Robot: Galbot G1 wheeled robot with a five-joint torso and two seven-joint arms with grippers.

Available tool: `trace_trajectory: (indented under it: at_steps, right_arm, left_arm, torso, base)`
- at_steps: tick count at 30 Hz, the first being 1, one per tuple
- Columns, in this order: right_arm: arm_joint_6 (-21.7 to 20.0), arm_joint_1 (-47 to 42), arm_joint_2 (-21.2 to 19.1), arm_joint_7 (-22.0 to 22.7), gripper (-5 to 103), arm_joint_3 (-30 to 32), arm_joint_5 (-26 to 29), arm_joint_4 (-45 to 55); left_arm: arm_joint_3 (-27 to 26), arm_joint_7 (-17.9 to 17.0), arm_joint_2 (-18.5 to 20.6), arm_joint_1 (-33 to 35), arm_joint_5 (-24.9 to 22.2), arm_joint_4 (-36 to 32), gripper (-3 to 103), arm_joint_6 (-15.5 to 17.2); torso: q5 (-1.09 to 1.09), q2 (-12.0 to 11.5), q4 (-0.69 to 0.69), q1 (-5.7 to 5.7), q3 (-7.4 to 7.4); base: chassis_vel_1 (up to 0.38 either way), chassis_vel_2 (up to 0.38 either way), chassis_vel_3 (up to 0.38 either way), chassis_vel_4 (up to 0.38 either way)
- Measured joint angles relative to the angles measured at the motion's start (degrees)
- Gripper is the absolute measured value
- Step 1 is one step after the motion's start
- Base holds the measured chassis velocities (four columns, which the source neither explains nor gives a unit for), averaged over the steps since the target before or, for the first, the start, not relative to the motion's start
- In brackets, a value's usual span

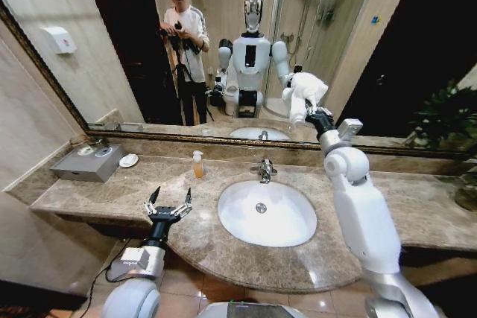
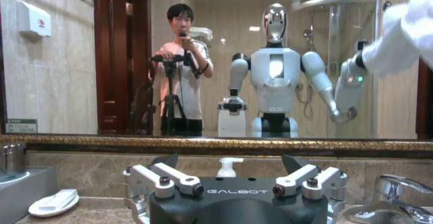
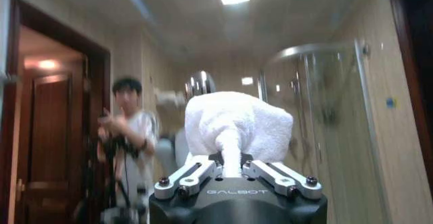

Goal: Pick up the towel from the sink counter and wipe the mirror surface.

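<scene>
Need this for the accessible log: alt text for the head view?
The right gripper holds a white towel up against the mirror above the sink counter. The left gripper hangs open over the counter's front edge, left of the basin. A soap bottle stands near the faucet.

The left gripper (image 2: 230, 176) is held open before the mirror surface (image 2: 101, 82); a soap dispenser (image 2: 228, 167) is seen between its fingers.

Left gripper (image 2: 233, 176) housing: read "GALBOT" in pale letters.
Right gripper (image 3: 233, 172) housing: bore the same "GALBOT" mark.
Wall sign (image 2: 20, 126): carried print too small to read.
</scene>
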Motion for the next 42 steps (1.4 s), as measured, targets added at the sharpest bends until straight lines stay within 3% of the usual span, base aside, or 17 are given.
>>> trace_trajectory:
  at_steps: [9,19,23,33,42]
  right_arm:
    - [-3.89,9.95,-0.56,2.85,11,-3.38,3.62,4.68]
    - [-4.18,18.61,2.72,3.74,11,-14.45,-2.2,1.16]
    - [-3.41,17.7,3.9,3.61,11,-15.62,-3.66,-2.07]
    - [-2.18,5.45,4.26,3.0,11,-15.88,-5.55,-2.48]
    - [-2.54,13.28,2.9,3.31,11,-15.55,-2.42,-2.42]
  left_arm:
    - [0.0,0.0,0.0,0.0,0.0,0.0,100,0.0]
    - [0.0,0.0,0.0,0.0,0.0,0.0,100,0.0]
    - [0.0,0.0,0.0,0.0,0.0,0.0,100,0.0]
    - [0.0,0.0,0.0,0.0,0.0,0.0,100,0.0]
    - [0.0,0.0,0.0,0.0,0.0,0.0,100,0.0]
  torso:
    - [0.0,0.0,-0.03,-0.01,0.0]
    - [-0.01,0.0,-0.01,-0.01,0.0]
    - [-0.01,0.0,0.0,0.0,0.0]
    - [0.02,0.0,-0.04,-0.01,0.0]
    - [0.0,0.0,0.0,0.0,0.0]
  base:
    - [0.0,0.0,0.0,0.0]
    - [0.0,0.0,0.0,0.0]
    - [0.0,0.0,0.0,0.0]
    - [0.0,0.0,0.0,0.0]
    - [0.0,0.0,0.0,0.0]
